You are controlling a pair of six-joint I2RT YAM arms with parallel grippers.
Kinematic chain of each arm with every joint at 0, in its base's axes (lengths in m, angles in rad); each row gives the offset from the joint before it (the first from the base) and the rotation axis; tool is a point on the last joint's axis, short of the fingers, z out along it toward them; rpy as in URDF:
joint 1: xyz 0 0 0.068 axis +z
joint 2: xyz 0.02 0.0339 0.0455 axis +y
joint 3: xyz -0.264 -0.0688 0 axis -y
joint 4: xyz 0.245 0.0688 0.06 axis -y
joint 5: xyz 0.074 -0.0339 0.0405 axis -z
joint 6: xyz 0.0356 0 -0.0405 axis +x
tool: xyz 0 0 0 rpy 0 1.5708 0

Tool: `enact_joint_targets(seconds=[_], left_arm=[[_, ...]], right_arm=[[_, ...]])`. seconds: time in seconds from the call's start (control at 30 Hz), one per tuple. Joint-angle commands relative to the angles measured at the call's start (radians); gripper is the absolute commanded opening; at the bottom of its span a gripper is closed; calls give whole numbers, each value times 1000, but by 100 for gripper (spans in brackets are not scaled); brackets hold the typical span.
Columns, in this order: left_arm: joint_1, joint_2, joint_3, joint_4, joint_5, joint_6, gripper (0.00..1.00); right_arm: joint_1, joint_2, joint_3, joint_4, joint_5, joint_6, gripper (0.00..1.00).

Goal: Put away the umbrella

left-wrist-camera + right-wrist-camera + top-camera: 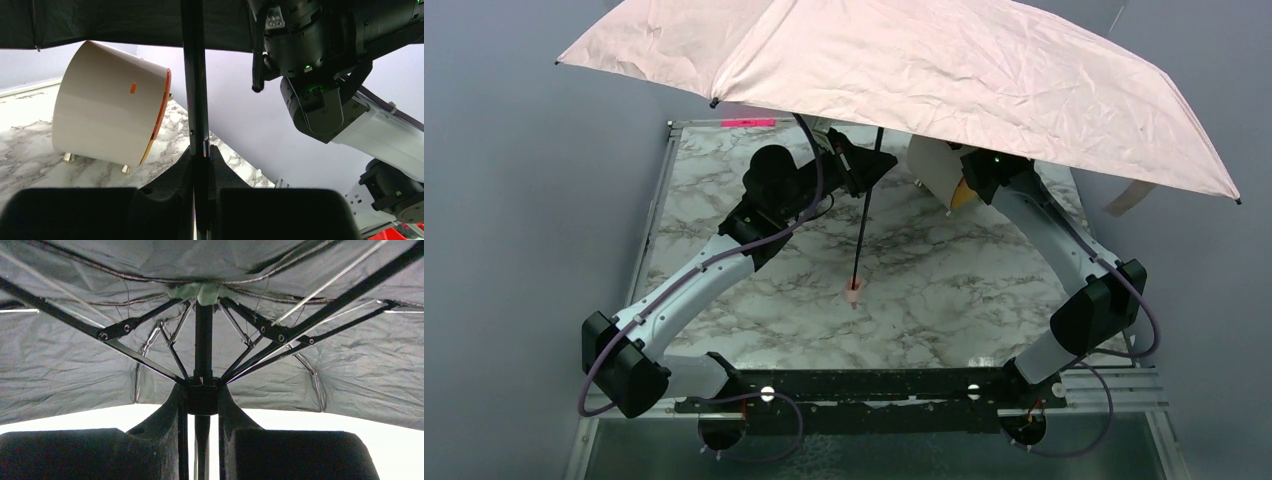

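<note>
With my left gripper (202,155) clamped on the shaft (195,75) of the umbrella (904,70) and my right gripper (201,390) pinching its runner (202,402), I feared a skewed pull would jam the ribs (125,352).

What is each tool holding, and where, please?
Both hold the open pale pink fabric umbrella: left tool on its black shaft, right tool on the runner.

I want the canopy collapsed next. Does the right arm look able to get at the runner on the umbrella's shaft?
Probably yes: the right hand sits closed around the runner with nothing in between, while the left hand grips the shaft lower down.
</note>
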Motion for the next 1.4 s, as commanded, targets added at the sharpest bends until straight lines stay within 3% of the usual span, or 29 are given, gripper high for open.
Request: enact_joint_targets(seconds=[0.0, 0.43, 0.83, 1.0, 1.17, 1.37], left_arm=[[-4, -17, 9, 43, 15, 19, 0], [17, 33, 100, 77, -91, 24, 0], [102, 152, 273, 124, -82, 12, 0], [115, 136, 234, 124, -53, 15, 0], [116, 85, 115, 124, 25, 8, 26], [115, -8, -43, 110, 120, -3, 44]], right_arm=[[-7, -25, -48, 33, -6, -25, 0], [45, -144, -370, 20, -84, -56, 0], [58, -112, -391, -13, -130, -78, 0], [56, -116, -346, -35, -77, -71, 0], [39, -125, -259, -57, 25, -48, 0], [24, -79, -122, -39, 43, -75, 1]])
